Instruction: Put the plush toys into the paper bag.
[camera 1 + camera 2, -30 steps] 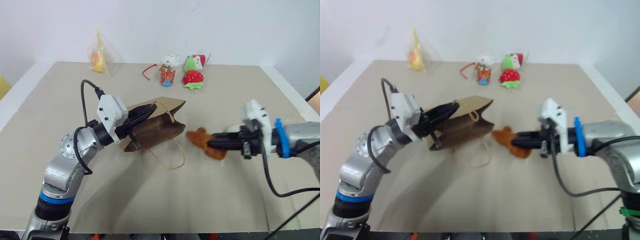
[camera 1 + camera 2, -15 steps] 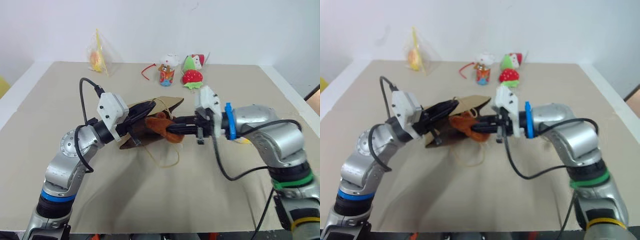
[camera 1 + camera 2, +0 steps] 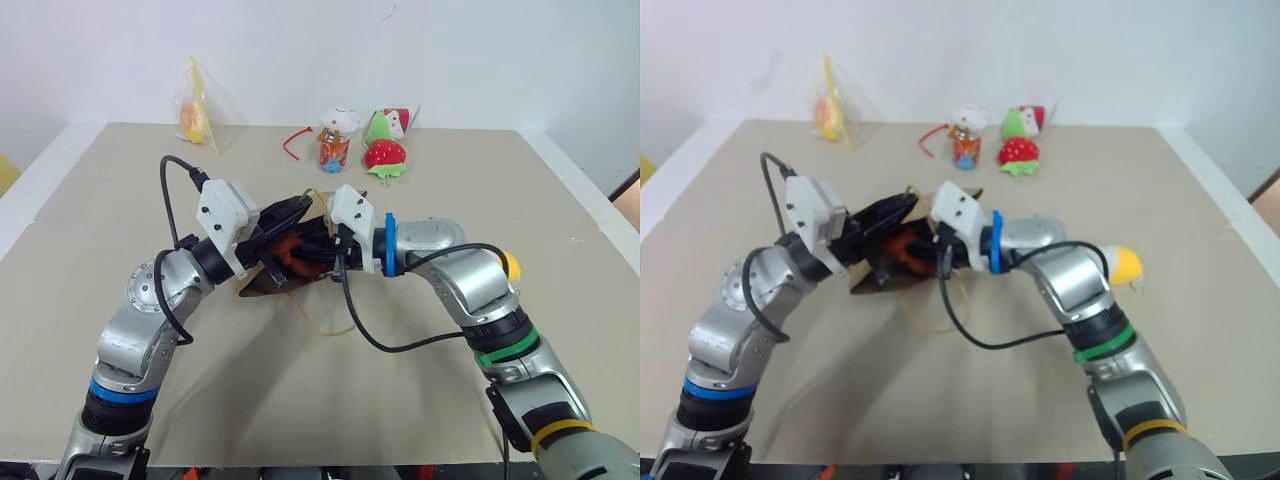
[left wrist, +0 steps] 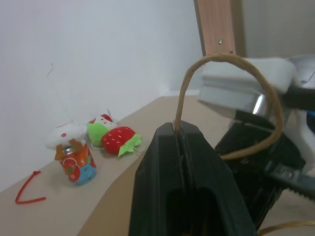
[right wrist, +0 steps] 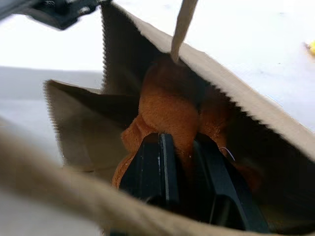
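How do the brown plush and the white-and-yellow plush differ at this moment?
The brown plush sits inside the mouth of the paper bag, clamped by the right gripper; the white-and-yellow plush lies loose on the table, beyond the right arm. The brown one is fuzzy, the other smooth. Both are small soft toys.

The paper bag (image 5: 246, 113) hides most of the brown toy (image 5: 167, 110) I hold; my arm covers part of the yellow egg toy (image 3: 509, 266).
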